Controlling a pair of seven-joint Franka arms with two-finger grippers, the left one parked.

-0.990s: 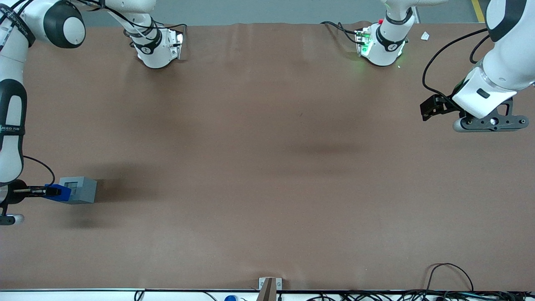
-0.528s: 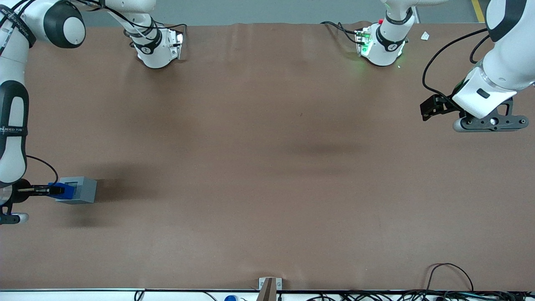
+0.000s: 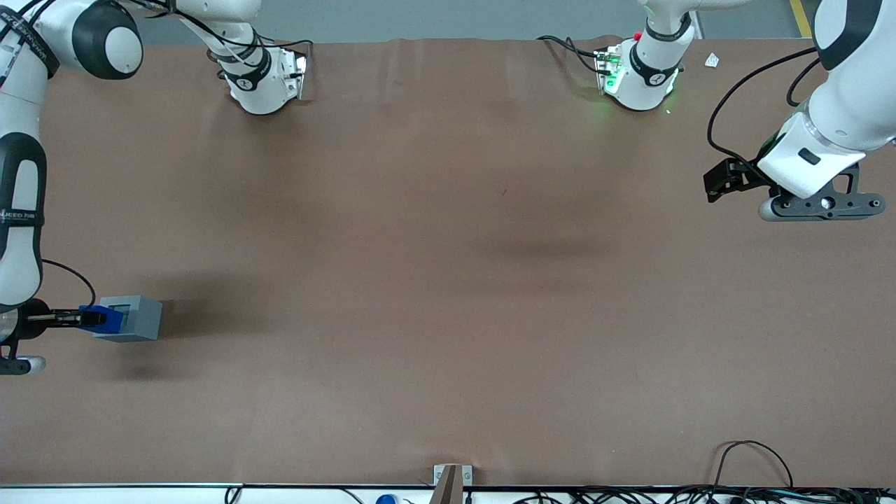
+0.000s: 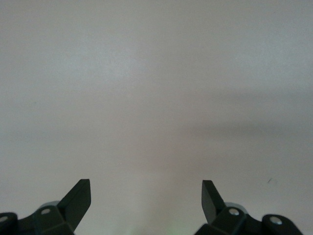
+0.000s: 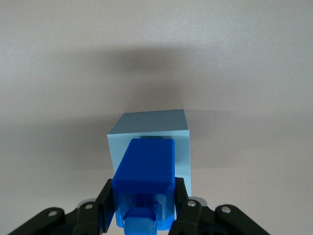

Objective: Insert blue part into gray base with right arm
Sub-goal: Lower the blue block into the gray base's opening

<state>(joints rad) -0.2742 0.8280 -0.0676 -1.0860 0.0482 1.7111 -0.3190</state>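
Squarely: end effector (image 5: 143, 203)-clamped blue part (image 5: 145, 169) (blocky) against gray base (image 5: 161, 128)

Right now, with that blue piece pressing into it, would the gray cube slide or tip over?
The light gray plastic cube looks flat-bottomed and squat, so it likely slides before tipping. It sits loose on the smooth brown table, so a sideways nudge probably shifts it. The end effector grips the bright blue plastic block from both sides; both pieces look rigid.

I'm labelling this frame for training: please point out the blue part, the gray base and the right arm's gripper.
blue part (image 5: 145, 164): right wrist view, on its broad upper face.
gray base (image 3: 142, 320): front view, on its side face.
gripper (image 5: 145, 208): right wrist view, midway between the fingertips, shut on the blue part at the base.
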